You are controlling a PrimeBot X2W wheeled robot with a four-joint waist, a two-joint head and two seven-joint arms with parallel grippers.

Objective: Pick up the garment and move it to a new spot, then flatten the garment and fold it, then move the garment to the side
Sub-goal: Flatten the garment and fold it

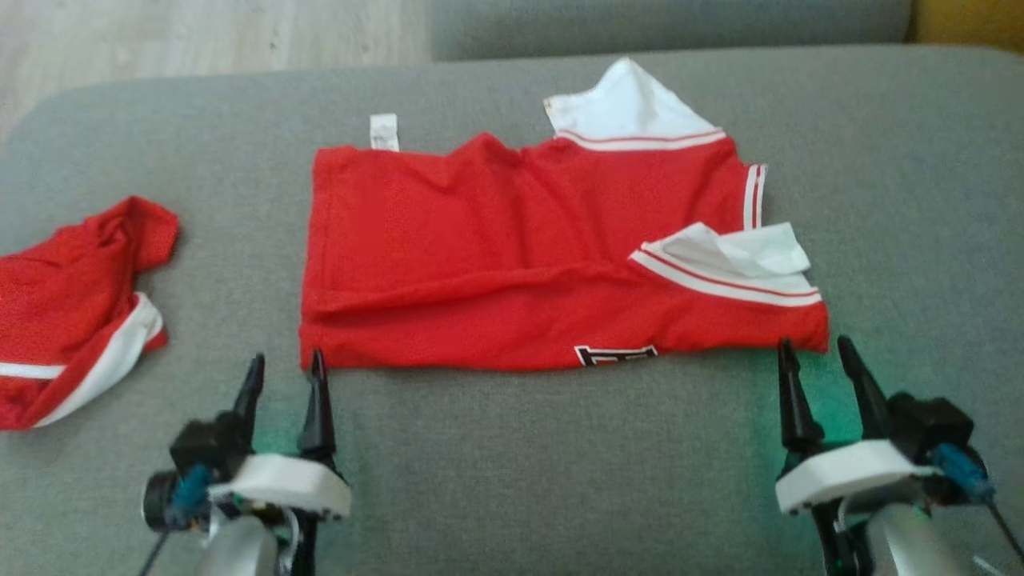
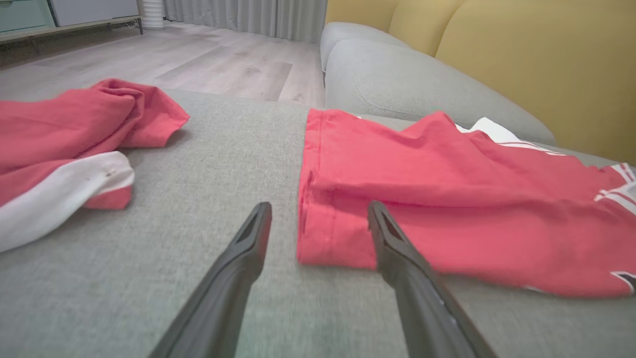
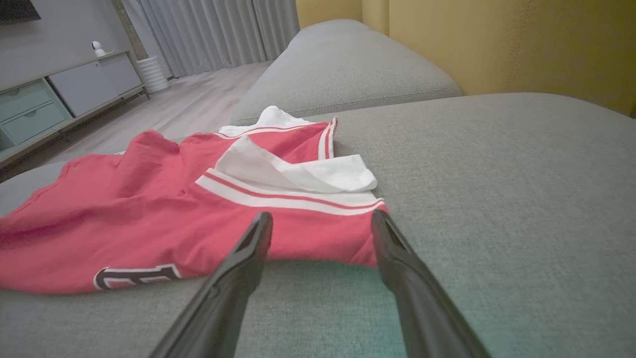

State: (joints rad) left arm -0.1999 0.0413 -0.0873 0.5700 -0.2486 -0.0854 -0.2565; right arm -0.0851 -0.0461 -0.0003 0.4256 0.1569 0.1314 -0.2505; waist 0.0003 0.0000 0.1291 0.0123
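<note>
A red garment (image 1: pixel 512 256) with white striped sleeves lies folded lengthwise across the grey sofa seat (image 1: pixel 512 456). Its near edge runs between my two grippers. My left gripper (image 1: pixel 286 368) is open, its tips at the garment's near left corner (image 2: pixel 333 243), which sits between the fingers in the left wrist view. My right gripper (image 1: pixel 812 356) is open at the near right corner (image 3: pixel 323 243), just under the white sleeve (image 3: pixel 298 174). Neither holds cloth.
A second red and white garment (image 1: pixel 72 312) lies crumpled at the seat's left edge, also in the left wrist view (image 2: pixel 64 144). A grey cushion (image 3: pixel 343 69) and yellow sofa back (image 3: pixel 497 40) stand behind. Wooden floor (image 2: pixel 198 64) lies beyond the seat.
</note>
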